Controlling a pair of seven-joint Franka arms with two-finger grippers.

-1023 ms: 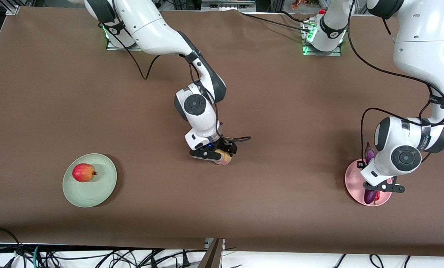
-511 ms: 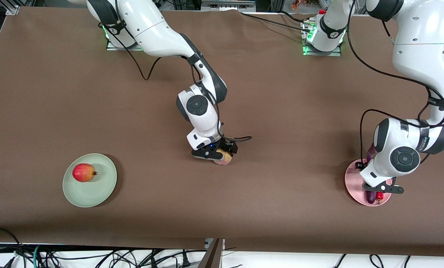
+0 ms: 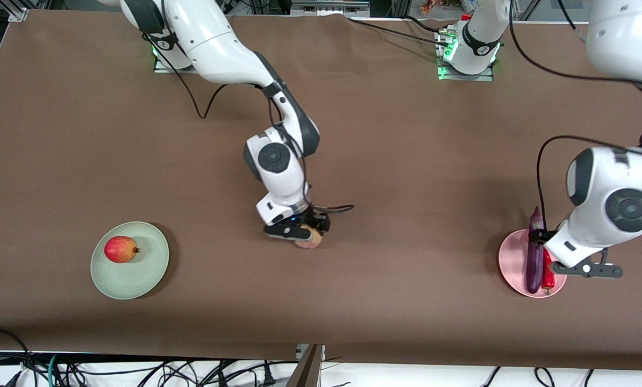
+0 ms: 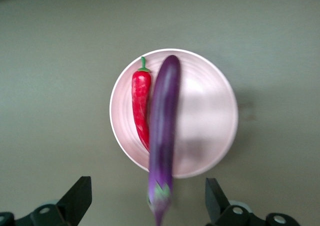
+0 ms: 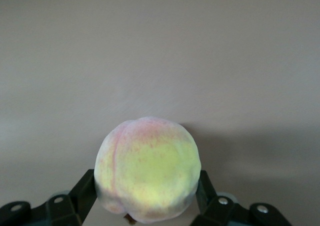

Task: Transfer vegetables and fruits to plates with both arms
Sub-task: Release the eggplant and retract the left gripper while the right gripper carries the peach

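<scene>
Right gripper (image 3: 304, 235), mid-table: clamped on peach (image 5: 148, 169); round, may slip. Left gripper (image 4: 145, 201), empty, spread wide above pink plate (image 3: 512, 255) near front edge.

- Your left gripper (image 4: 145, 206) has let go & risen off the pink plate (image 3: 511, 258); eggplant (image 3: 534, 252) & chili (image 3: 548, 275) now show in full.
- Your right gripper (image 3: 298, 232) has shifted w/ the peach (image 3: 309, 241) a bit toward the green plate (image 3: 149, 269).
</scene>
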